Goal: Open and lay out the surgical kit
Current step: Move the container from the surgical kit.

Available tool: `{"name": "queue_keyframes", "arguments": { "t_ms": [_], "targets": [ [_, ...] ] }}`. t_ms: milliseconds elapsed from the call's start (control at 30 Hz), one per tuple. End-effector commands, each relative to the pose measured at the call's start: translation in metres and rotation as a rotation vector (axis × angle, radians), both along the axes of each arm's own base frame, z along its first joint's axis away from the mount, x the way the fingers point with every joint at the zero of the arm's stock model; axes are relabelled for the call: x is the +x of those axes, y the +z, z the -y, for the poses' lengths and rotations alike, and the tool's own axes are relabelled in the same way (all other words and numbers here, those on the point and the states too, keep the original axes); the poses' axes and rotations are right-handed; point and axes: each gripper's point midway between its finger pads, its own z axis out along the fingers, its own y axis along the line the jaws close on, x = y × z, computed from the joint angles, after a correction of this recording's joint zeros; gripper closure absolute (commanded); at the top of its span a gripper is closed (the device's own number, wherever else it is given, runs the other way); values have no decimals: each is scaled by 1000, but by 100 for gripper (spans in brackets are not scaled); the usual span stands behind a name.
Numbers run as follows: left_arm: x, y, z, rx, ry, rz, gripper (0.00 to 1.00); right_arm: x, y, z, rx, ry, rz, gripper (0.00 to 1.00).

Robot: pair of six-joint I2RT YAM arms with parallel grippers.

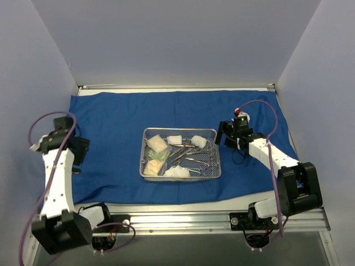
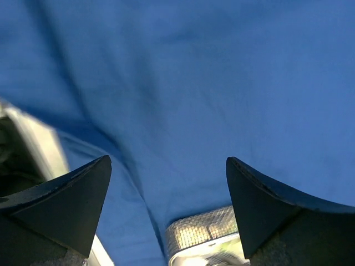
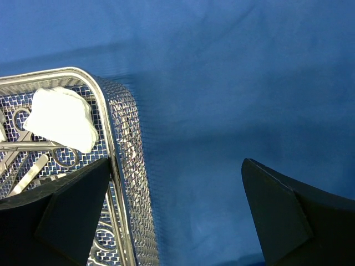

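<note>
**Surgical kit unwrapped; both arms hover with fingers spread, holding nothing**

The blue drape [image 1: 111, 119] lies flat across the table. The steel wire-mesh tray [image 1: 180, 129] sits at its middle, long axis running left to right. White gauze pads [image 1: 175, 138] and small packets [image 1: 157, 143] rest inside. The steel instruments [image 1: 194, 159] lie roughly along that axis, ring handles near the tray's right end. The left arm rises steeply from its base and bends at the wrist. The left gripper [image 2: 167, 159] hangs over the drape's left part, well apart from the tray. The right arm slants in from the near right. The right gripper [image 3: 176, 160] points down at bare drape just beside the tray's right wall.
</note>
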Motion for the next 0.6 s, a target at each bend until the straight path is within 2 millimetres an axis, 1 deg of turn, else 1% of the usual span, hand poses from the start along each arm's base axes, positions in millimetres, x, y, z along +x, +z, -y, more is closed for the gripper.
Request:
{"name": "queue_keyframes", "arguments": {
  "t_ms": [0,33,100,133,167,200,233,300,333,367,400,433,467,500,533,567],
  "targets": [
    [58,-7,25,44,-134,-40,6,0,9,37,-72,-166,-12,0],
    [75,-16,30,22,-154,-78,6,-3,8,46,-93,-199,-17,0],
    [96,-23,36,14,-212,-89,6,-11,7,63,-91,-269,-33,0],
    [107,-33,37,8,-230,-116,6,-18,1,71,-79,-312,-51,0],
    [113,-37,40,-3,-243,-115,6,-21,0,74,-55,-326,-58,0],
    [121,-42,41,-10,-252,-111,6,-20,1,88,-38,-367,-51,0],
    [131,-52,41,-15,-262,-112,6,-20,3,90,-34,-347,-37,0],
    [146,-61,45,-33,-289,-97,6,-13,13,81,-14,-275,-7,0],
    [149,-73,46,-46,-297,-126,6,-9,18,73,16,-217,5,0],
    [152,-77,47,-49,-316,-137,6,-2,26,66,28,-161,41,0],
    [160,-77,47,-50,-328,-132,6,2,35,54,72,-96,74,0],
    [162,-87,47,-53,-335,-162,6,3,40,43,80,-45,93,0],
    [164,-90,48,-48,-356,-174,6,6,45,37,79,-17,116,0],
    [172,-92,49,-47,-371,-159,6,7,46,31,82,12,122,1],
    [174,-101,51,-54,-401,-179,6,8,47,24,81,34,122,2],
    [177,-106,53,-62,-420,-181,6,9,45,21,82,44,119,2]
  ]
}}
